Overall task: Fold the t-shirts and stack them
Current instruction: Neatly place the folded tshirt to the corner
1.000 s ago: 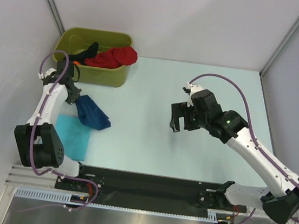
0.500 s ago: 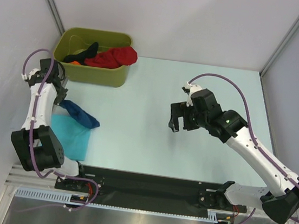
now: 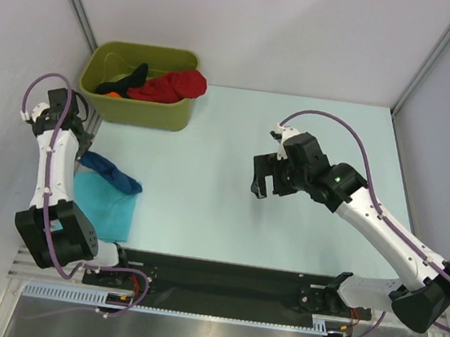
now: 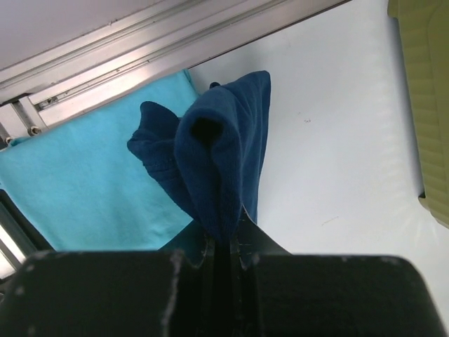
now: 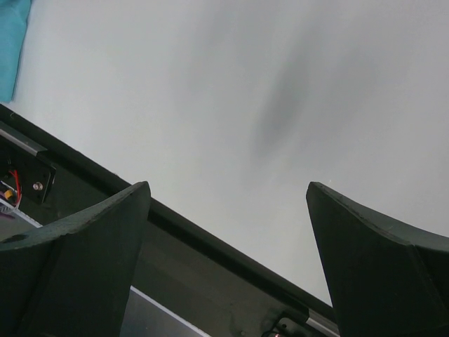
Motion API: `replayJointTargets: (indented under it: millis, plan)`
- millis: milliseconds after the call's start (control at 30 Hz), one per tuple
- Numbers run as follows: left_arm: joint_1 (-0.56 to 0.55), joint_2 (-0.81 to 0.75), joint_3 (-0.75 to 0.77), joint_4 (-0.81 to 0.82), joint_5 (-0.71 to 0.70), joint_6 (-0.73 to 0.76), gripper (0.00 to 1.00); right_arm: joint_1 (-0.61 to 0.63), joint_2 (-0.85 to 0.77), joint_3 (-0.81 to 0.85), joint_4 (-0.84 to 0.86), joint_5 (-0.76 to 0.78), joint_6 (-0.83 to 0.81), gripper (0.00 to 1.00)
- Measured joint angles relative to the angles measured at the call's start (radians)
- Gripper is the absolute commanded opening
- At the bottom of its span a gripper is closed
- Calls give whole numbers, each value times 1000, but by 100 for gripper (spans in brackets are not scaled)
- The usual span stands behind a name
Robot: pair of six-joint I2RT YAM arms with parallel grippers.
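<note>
My left hand [image 4: 224,242] clamps a thin bunch of the navy t-shirt [image 4: 217,161] at frame left over the turquoise t-shirt [image 4: 77,189], right hand [image 5: 226,193] spread empty; I think it could slip or rumple that one.

— What's the left gripper [image 4: 224,244] holding?
— The navy t-shirt [image 4: 221,158], bunched between its jaws (pressed nearly together), over the flat turquoise t-shirt [image 4: 84,189].
— Far right?
— The right arm.
</note>
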Motion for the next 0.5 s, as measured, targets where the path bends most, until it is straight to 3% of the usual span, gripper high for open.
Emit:
replayJointTargets:
  millis: [500]
  plan:
    - [47,-35,5,-8,-4,55,0,0,0,-11,3,-23,0,100]
